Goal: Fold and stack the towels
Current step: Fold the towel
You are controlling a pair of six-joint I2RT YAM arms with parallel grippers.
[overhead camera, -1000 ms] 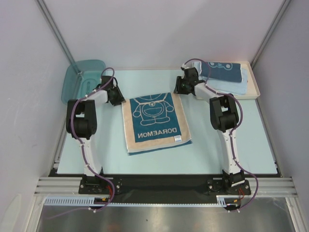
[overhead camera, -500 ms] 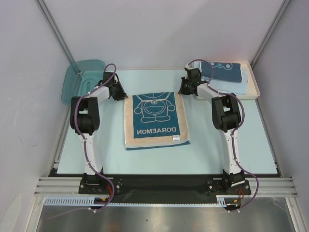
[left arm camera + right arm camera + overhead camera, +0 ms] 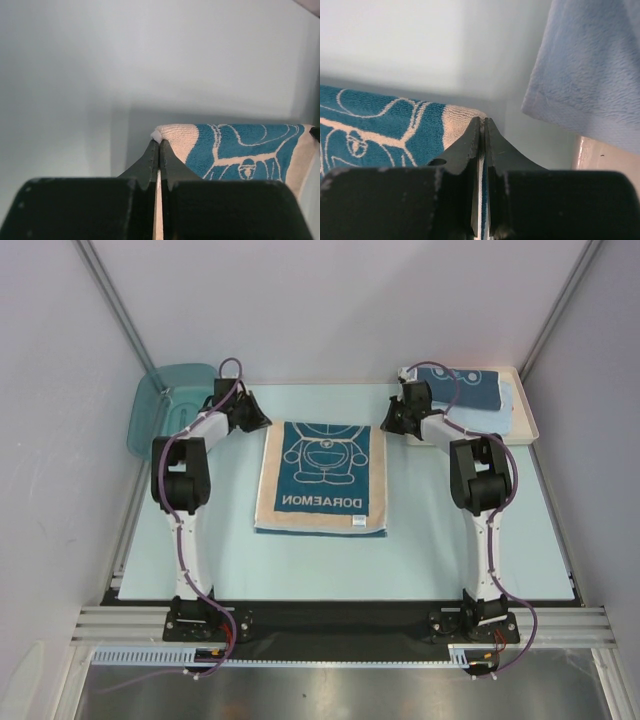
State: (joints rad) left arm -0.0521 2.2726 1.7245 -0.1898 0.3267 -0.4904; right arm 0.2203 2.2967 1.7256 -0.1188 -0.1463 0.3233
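Note:
A beige towel with a teal centre, a cartoon cat and lettering [image 3: 322, 480] lies flat mid-table. My left gripper [image 3: 264, 424] is shut on its far left corner, and my right gripper [image 3: 386, 424] is shut on its far right corner. In the left wrist view the jaws [image 3: 159, 143] pinch the beige edge, with the teal print [image 3: 240, 150] to their right. The right wrist view has cloth between the closed jaws [image 3: 482, 123] and the towel [image 3: 380, 135] to their left. A dark-blue towel [image 3: 462, 386] lies folded on a light-blue towel [image 3: 492, 420] at the back right.
The two folded towels rest in a cream tray [image 3: 528, 426], just right of my right gripper; the light-blue towel [image 3: 590, 75] and the tray's rim [image 3: 605, 155] are close in the right wrist view. A translucent blue bin [image 3: 160, 405] stands at the back left.
Both grippers reached the towel's far corners and shut on them. The towel has slid toward the back of the table and straightened from its tilt.

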